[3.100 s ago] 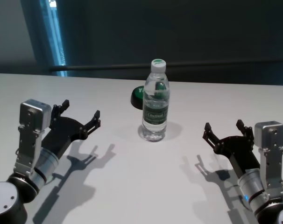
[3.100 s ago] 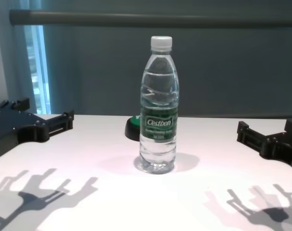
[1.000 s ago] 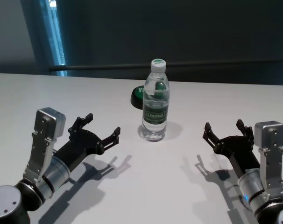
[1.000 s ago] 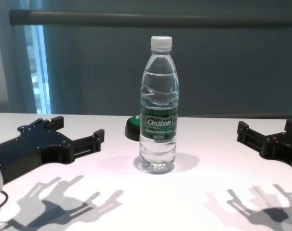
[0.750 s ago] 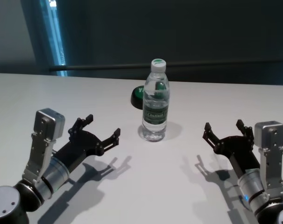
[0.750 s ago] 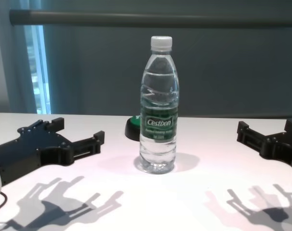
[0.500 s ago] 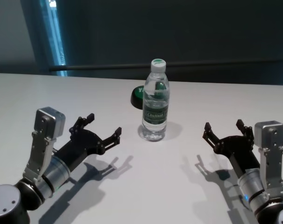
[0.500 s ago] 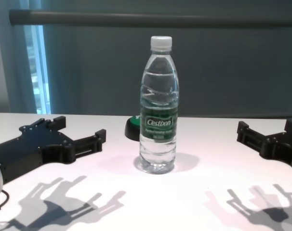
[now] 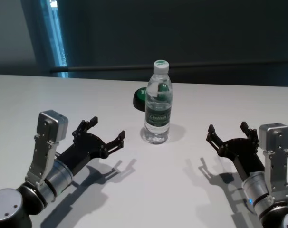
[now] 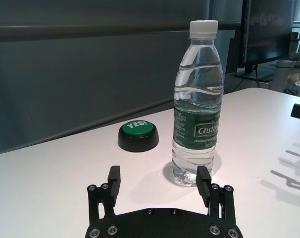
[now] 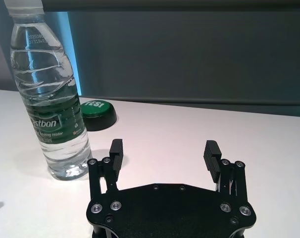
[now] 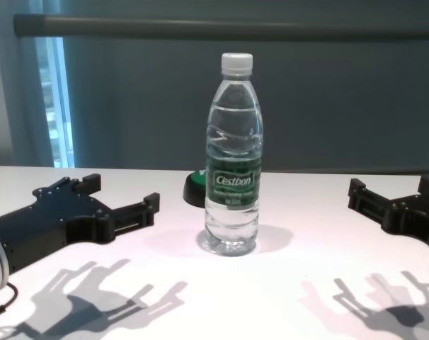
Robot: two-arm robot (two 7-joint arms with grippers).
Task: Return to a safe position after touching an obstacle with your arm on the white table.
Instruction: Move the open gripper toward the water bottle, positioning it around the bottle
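The obstacle (image 9: 158,105), a tall clear water bottle with a white cap and green label, stands upright mid-table on the white table (image 9: 148,190). It also shows in the chest view (image 12: 233,166), the left wrist view (image 10: 197,106) and the right wrist view (image 11: 50,99). My left gripper (image 9: 105,130) is open, low over the table, left of the bottle and a short gap away, fingers pointing toward it (image 12: 122,202) (image 10: 158,182). My right gripper (image 9: 228,130) is open at the right, farther from the bottle (image 12: 388,195) (image 11: 162,153).
A low black round button with a green top (image 9: 140,98) sits just behind and left of the bottle, also seen in the left wrist view (image 10: 138,136). A dark wall and rail run behind the table's far edge.
Over three seconds my left arm has swung from the far left toward the bottle, edging slightly closer in the last second. The bottle and right arm have not moved.
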